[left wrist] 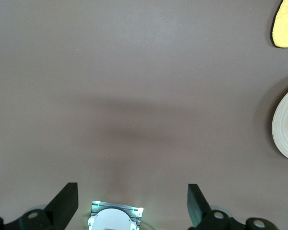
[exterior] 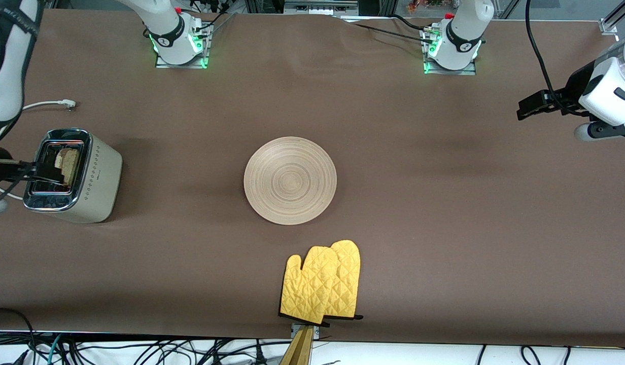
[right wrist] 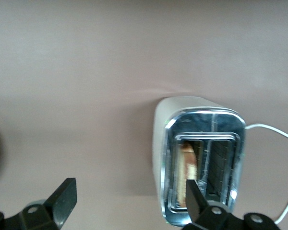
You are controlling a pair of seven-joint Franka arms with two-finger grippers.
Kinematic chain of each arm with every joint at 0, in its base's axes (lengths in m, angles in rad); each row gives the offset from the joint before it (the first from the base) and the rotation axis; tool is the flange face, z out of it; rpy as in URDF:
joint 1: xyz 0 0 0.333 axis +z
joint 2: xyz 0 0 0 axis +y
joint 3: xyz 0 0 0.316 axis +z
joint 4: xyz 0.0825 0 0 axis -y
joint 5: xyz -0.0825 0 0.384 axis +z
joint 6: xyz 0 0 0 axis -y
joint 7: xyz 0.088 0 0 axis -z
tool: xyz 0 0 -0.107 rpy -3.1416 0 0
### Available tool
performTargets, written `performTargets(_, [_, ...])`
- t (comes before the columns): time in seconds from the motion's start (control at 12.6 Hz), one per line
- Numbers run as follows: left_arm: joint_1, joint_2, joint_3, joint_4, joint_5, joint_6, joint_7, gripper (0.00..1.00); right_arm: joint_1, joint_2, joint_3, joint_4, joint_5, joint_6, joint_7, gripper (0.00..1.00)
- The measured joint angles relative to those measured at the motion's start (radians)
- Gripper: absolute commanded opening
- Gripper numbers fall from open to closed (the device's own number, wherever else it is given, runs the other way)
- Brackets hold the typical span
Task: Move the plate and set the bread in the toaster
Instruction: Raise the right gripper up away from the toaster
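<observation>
A brown, matte tabletop (exterior: 444,213) carries everything here. At its middle lies the plate (exterior: 290,180), a round, flat disc of pale wood cut with concentric ring grooves, bare on top. Toward the right arm's end stands the toaster (exterior: 92,182), cream-beige with rounded corners, a mirror-bright chrome top, a dotted pattern on its side and a white cord (exterior: 48,104) trailing off; a small mark on its side is too small to read. A pair of quilted yellow oven mitts (exterior: 322,284) with dark cuffs lies nearer the front camera than the plate. The bread (exterior: 67,163), a speckled tan slice, stands in one toaster slot. The right gripper (right wrist: 127,203) hangs over the toaster, jaws wide and empty. The left gripper (left wrist: 132,203) waits over bare tabletop at the left arm's end, jaws also wide.
</observation>
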Motion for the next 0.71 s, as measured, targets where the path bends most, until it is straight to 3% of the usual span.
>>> performTargets(0.24, [0.000,0.000,0.000,0.000,0.000,0.000,0.000,1.00,0.069,-0.002,0.012,-0.002,0.002,-0.004,0.003,1.00])
performTargets(0.32, [0.000,0.000,0.000,0.000,0.000,0.000,0.000,1.00,0.060,-0.019,0.055,-0.006,-0.004,-0.004,0.008,1.00])
performTargets(0.55, [0.000,0.000,0.000,0.000,0.000,0.000,0.000,1.00,-0.190,-0.147,0.393,-0.083,-0.136,0.057,0.019,1.00])
performTargets(0.63, [0.000,0.000,0.000,0.000,0.000,0.000,0.000,1.00,-0.262,-0.198,0.471,-0.124,-0.171,0.083,0.019,1.00])
performTargets(0.71, [0.000,0.000,0.000,0.000,0.000,0.000,0.000,1.00,-0.303,-0.248,0.510,-0.163,-0.185,0.096,0.018,1.00])
